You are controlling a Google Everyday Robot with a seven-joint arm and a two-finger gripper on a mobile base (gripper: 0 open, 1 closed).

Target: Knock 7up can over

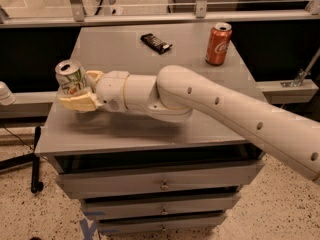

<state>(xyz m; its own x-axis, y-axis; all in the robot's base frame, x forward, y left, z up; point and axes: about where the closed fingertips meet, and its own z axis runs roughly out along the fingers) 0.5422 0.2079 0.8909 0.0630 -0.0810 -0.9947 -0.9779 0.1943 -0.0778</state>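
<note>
Leftmost on the table (150,134), the gripper (76,89), fingers (80,103) closed, grips the 7up can (70,78)

The arm (235,114) is a smooth off-white tube, thick and rounded, with a row of small dark round recesses along its side and seams between its cylindrical wrist segments. At its left end the gripper (76,88) has two blunt cream-yellow fingers (80,103), closed around the can.

Lab: tool (75,89) above grey drawer cabinet (125,49)
</note>
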